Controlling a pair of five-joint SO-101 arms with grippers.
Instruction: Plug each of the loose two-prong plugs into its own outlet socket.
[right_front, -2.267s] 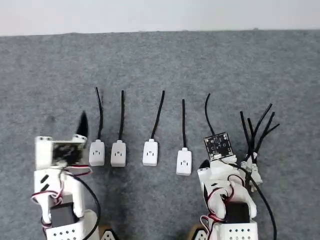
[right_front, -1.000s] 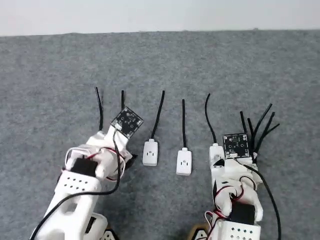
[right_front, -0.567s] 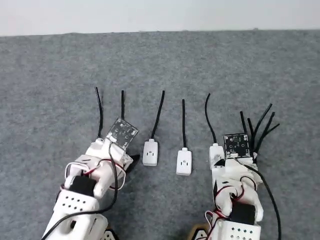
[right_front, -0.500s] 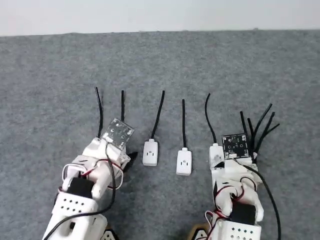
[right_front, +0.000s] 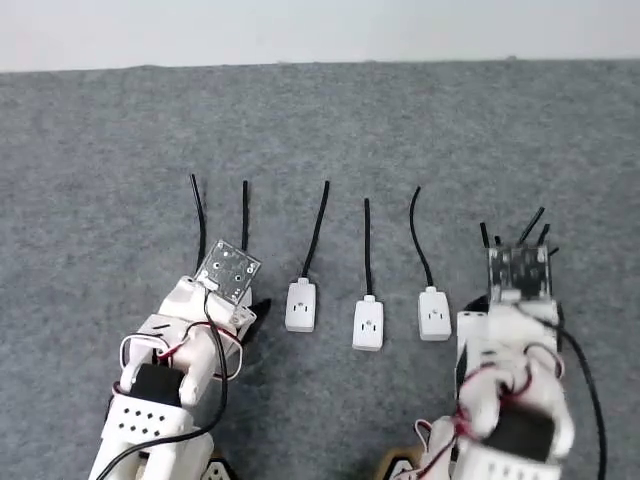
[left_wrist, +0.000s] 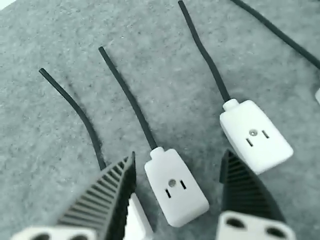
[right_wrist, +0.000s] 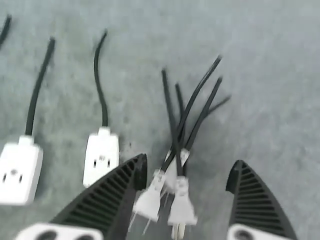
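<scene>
Grey felt surface, with a row of white sockets and a bunch of loose plugs lying toward its near edge.
My left tool hangs released over the left end of the row, a finger on either side of the second socket. The third socket, fourth socket and fifth socket lie uncovered. Beyond them, my right tool is spread wide over the plugs, whose black cords fan toward the far edge.
</scene>
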